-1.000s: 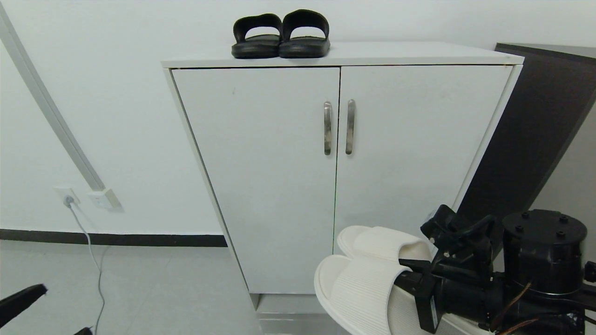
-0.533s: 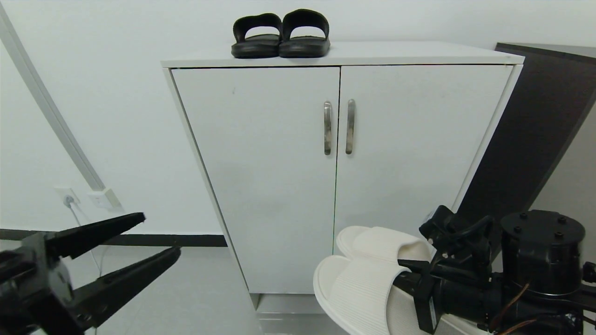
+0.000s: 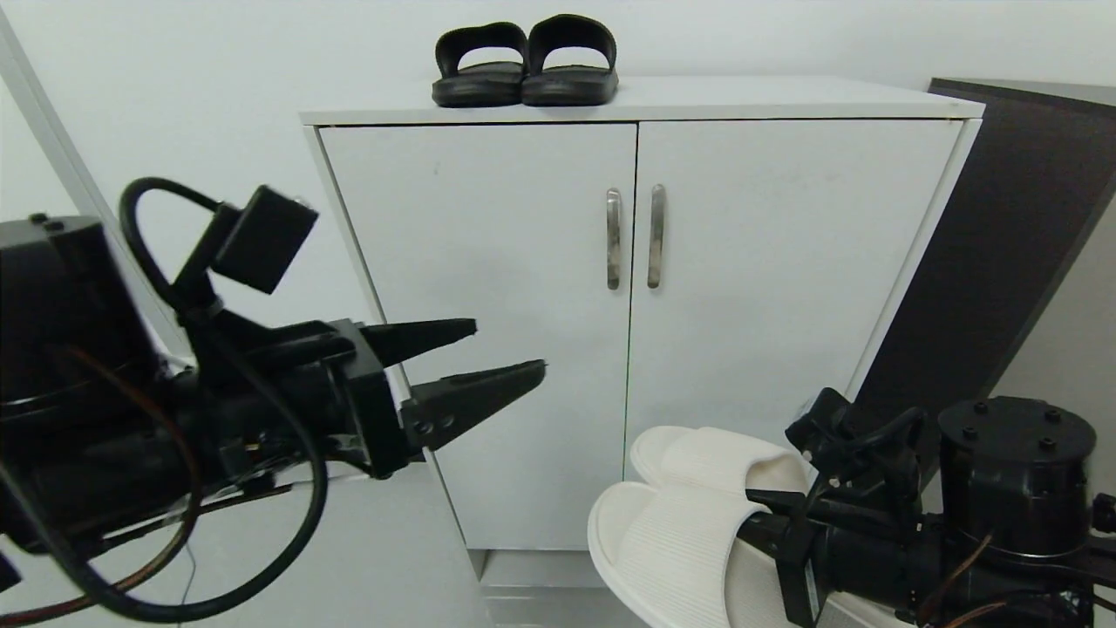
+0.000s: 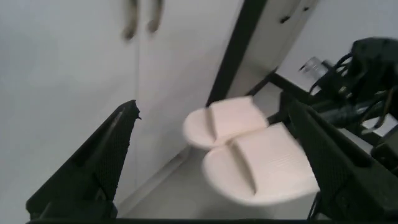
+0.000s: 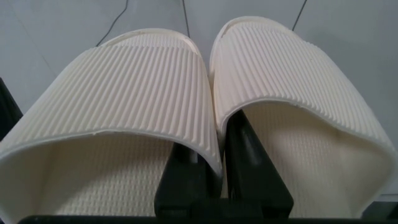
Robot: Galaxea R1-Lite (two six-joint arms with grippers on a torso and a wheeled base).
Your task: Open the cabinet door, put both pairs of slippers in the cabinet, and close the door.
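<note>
Opening the door looks like the step in hand. Both doors of the white cabinet (image 3: 785,262) are shut. The left end effector (image 3: 510,346) hangs in front of the left door (image 3: 488,218), its two fingers spread fully apart with nothing between them, lower than the two metal handles and to their left. The left handle (image 3: 614,239) and the right handle (image 3: 656,236) stand upright, just beside each other at the middle seam.

To do it well, the open fingers should rise to the left handle and straddle that bar alone without catching its neighbour. They should then close firmly and pull along the door's arc rather than straight back.

The right end effector (image 5: 214,186) sits low at the near right, clamped on the inner sides of the white slippers (image 3: 689,515), held off the floor near the right door. That door's swing may meet them, so the left door looks safer. The black slippers (image 3: 525,65) rest on the cabinet's top, toward its left.
</note>
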